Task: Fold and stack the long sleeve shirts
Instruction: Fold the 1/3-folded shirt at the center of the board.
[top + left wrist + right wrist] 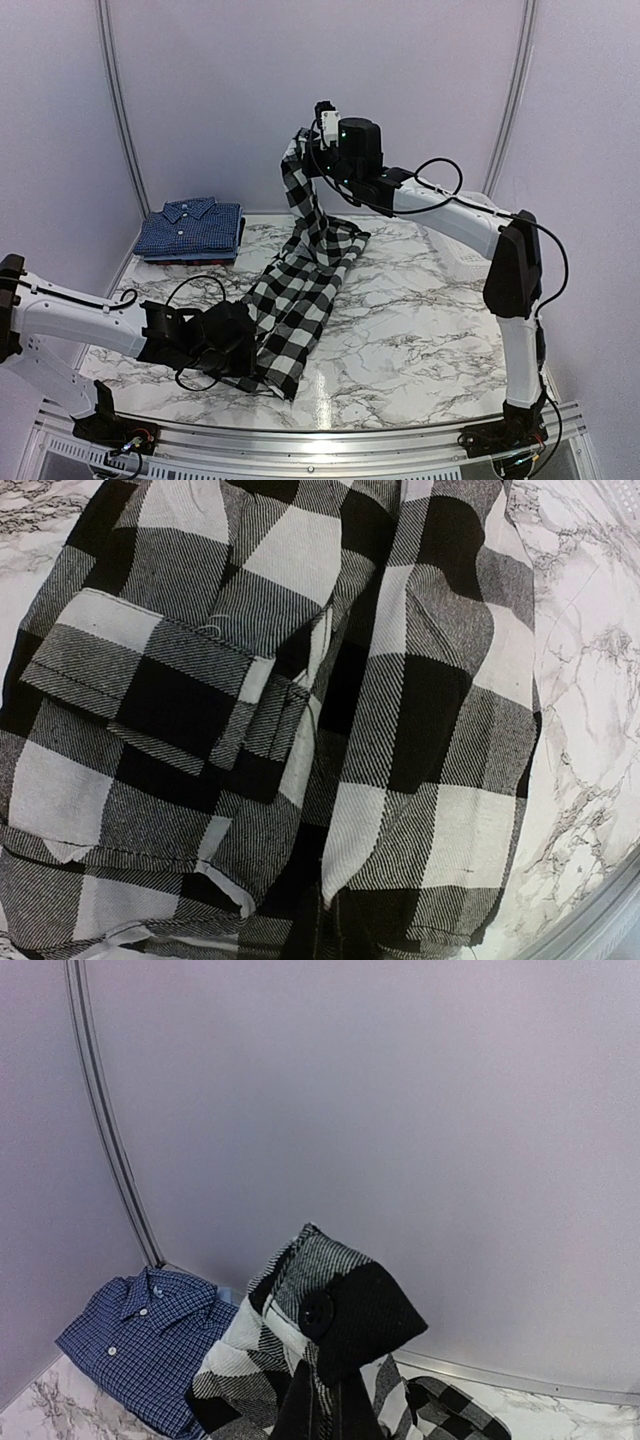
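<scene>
The black-and-white checked shirt [300,290] hangs stretched between my two grippers. My right gripper [305,150] holds it high over the back of the table, shut on a cuff with a black button [318,1312]. From there the cloth slopes down and left to my left gripper [243,345], which is low near the front left and shut on the shirt's lower end. In the left wrist view the checked cloth [400,730] fills most of the frame and folds over the fingers. A dark blue shirt with fine pale checks [190,228] lies folded on top of a stack at the back left.
The marble table [420,340] lies under the shirt. A white mesh basket [462,258] stands at the back right, behind the right arm. Pale walls with curved metal rails close in the back and sides. The blue stack [140,1345] sits near the left wall.
</scene>
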